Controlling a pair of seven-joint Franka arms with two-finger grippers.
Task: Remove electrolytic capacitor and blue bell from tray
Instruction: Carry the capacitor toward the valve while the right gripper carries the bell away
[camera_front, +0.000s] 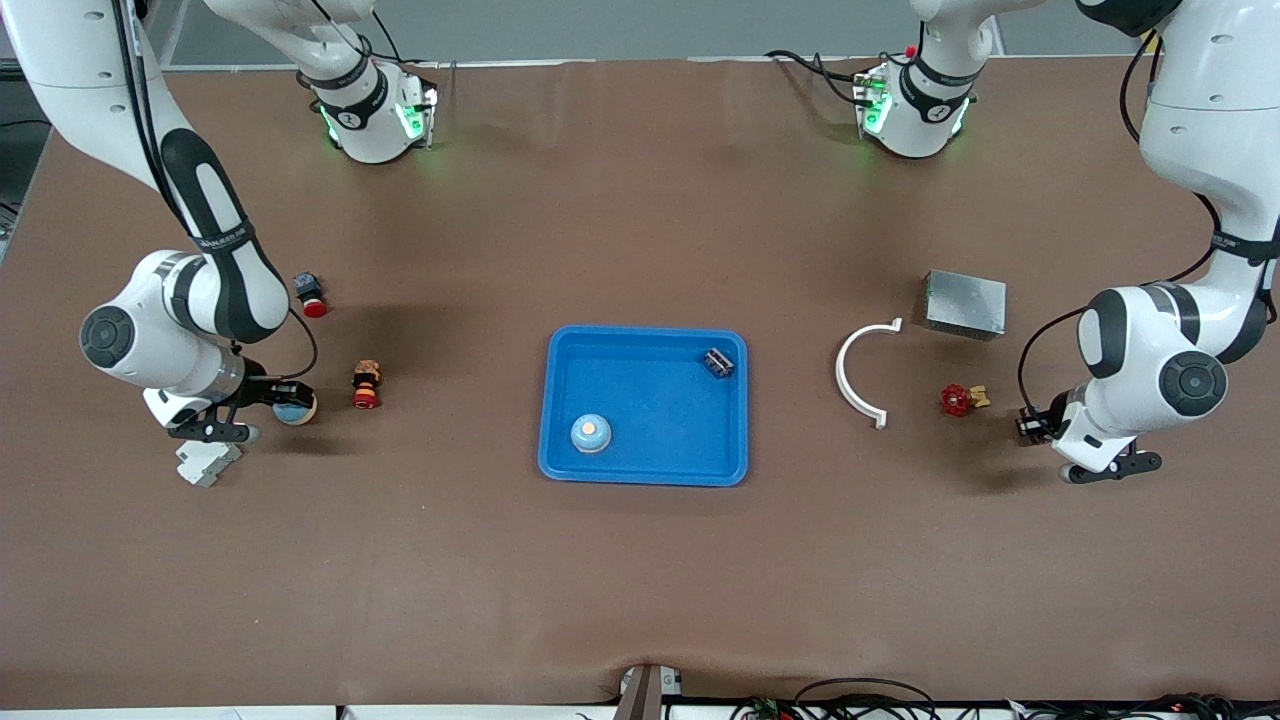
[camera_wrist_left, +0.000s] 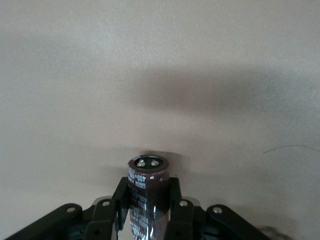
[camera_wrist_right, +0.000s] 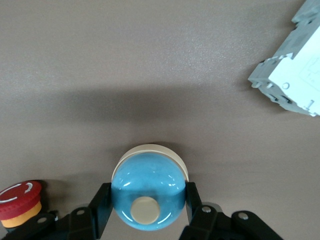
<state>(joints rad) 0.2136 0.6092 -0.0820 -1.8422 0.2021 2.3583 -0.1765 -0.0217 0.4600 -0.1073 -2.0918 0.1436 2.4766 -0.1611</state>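
My right gripper (camera_front: 293, 404) is shut on a blue bell (camera_front: 298, 408) with a cream button, low over the table at the right arm's end. In the right wrist view the bell (camera_wrist_right: 148, 192) sits between the fingers (camera_wrist_right: 101, 197). My left gripper (camera_front: 1034, 425) is shut on a dark maroon capacitor (camera_front: 1027, 428), low over the table at the left arm's end. In the left wrist view the capacitor (camera_wrist_left: 147, 186) stands between the fingers (camera_wrist_left: 120, 197). I cannot tell whether either thing touches the table.
A blue tray (camera_front: 650, 400) in the middle holds another blue bell (camera_front: 590, 433) and a small dark part (camera_front: 717, 362). Near my right gripper are a red stop button (camera_front: 366, 385), a red push button (camera_front: 310, 295) and a white breaker (camera_front: 207, 463). Near my left gripper are a red valve (camera_front: 960, 400), a white arc (camera_front: 858, 375) and a metal box (camera_front: 964, 303).
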